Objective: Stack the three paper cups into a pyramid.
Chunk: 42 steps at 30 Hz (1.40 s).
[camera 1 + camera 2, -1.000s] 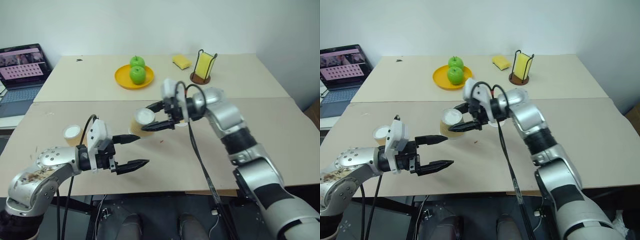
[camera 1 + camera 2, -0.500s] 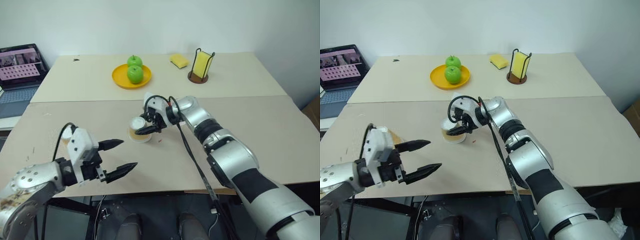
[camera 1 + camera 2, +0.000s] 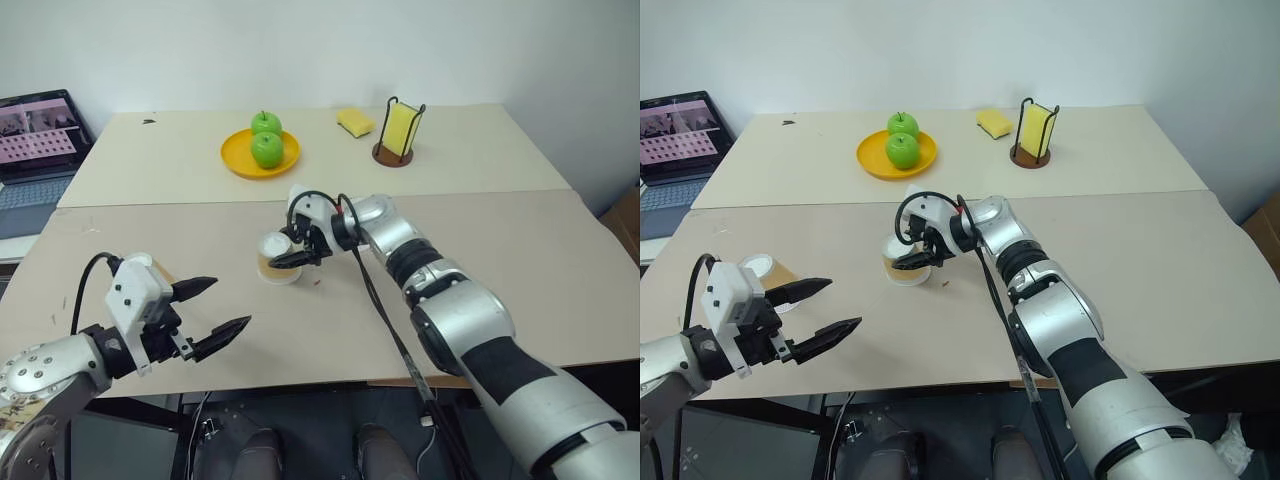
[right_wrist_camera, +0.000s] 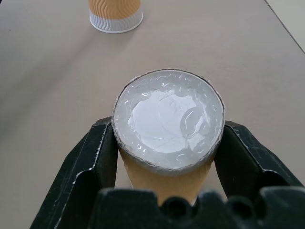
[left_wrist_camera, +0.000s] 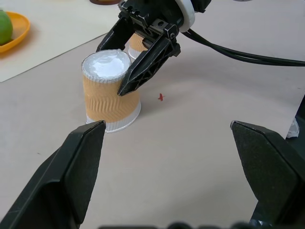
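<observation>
Cup set down mouth-down on the bench, and the right pincer looks to be starting to let go.

A second ago the right pincer carried this paper cup above the bench; now the cup stands upside down on it, a second cup a little way off to its right, so the base pair seems almost laid. Its fingers hug the cup's sides; whether they grip I cannot tell. The left pincer, fingers wide apart and empty, has drawn back toward the third cup at the bench's left, which I'd guess goes on top.
</observation>
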Each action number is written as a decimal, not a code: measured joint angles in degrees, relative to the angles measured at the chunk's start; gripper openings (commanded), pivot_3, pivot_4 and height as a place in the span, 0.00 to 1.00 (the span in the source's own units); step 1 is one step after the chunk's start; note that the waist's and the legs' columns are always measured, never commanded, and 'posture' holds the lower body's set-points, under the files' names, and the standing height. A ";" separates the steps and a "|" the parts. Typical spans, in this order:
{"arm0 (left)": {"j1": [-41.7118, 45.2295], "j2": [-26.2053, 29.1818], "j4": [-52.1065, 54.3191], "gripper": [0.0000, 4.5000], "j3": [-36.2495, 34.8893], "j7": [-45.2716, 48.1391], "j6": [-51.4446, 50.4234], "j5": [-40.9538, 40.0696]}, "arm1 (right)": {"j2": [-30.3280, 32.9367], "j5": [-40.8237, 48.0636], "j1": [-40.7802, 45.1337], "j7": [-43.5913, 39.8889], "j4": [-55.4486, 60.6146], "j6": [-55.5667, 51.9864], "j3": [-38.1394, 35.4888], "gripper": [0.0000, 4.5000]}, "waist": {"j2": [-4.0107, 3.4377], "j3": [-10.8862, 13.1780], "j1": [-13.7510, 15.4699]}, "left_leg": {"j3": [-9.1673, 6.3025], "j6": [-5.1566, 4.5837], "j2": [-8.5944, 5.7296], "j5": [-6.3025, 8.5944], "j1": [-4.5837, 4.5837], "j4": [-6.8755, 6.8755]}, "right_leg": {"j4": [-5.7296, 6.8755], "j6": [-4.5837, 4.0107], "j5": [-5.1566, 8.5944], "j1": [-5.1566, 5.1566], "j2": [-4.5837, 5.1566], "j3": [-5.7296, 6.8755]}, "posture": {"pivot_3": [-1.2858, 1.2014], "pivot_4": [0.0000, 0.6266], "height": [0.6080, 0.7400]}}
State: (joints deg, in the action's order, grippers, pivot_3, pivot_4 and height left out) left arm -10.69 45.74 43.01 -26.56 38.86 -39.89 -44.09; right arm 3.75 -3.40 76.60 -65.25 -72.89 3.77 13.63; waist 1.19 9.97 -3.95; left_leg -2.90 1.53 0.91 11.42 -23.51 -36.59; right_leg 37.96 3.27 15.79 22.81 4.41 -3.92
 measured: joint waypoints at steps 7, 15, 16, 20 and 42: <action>2.75 -0.01 -1.82 1.00 2.13 0.24 0.70 1.22 | 2.00 -1.08 -0.53 1.31 -1.08 -0.19 -1.40 0.99 | 0.01 0.00 -0.16 | 0.02 0.02 0.01 0.00 -0.22 0.01 | 0.04 0.00 0.00 0.26 -0.01 -0.01 | 0.52 0.24 0.94; 6.34 -0.02 -4.57 1.00 5.60 1.50 1.55 2.04 | 8.75 2.42 -3.41 -4.70 11.55 -2.26 -5.68 0.99 | 0.02 -0.01 -0.02 | 0.02 0.07 0.01 -0.03 -0.26 0.05 | 0.02 0.00 0.00 0.27 0.01 -0.01 | 0.52 0.24 0.94; 6.43 -0.02 -4.78 1.00 5.76 1.63 1.76 2.12 | 9.61 2.67 -4.52 -5.14 14.20 -3.29 -5.88 0.99 | 0.02 -0.01 0.00 | 0.01 0.07 0.01 -0.03 -0.26 0.06 | 0.02 0.00 0.00 0.27 0.01 -0.01 | 0.52 0.24 0.94; 7.71 -0.31 -5.65 1.00 7.57 1.89 2.30 2.51 | 15.24 5.97 -16.01 -4.36 35.40 -14.55 -7.84 0.99 | 0.02 -0.01 0.71 | 0.00 0.07 -0.01 -0.03 -0.33 0.06 | 0.02 0.00 0.00 0.29 0.04 0.01 | 0.52 0.24 0.94; 1.44 -9.80 -7.27 1.00 9.28 -1.02 11.72 8.71 | 14.29 6.97 -40.62 35.50 71.52 -40.59 -18.68 0.99 | 0.05 -0.03 1.21 | 0.12 0.09 0.01 -0.05 -0.29 0.04 | -0.01 0.00 0.00 0.29 0.01 -0.08 | 0.52 0.24 0.94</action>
State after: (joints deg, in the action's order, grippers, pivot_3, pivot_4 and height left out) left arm -9.25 35.94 35.74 -17.28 37.84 -28.17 -35.38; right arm 18.04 3.58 35.98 -29.75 -1.37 -36.82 -5.05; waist 1.24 9.94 -2.75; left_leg -2.78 1.62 0.93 11.37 -23.81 -36.56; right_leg 37.95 3.27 15.79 23.10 4.42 -4.00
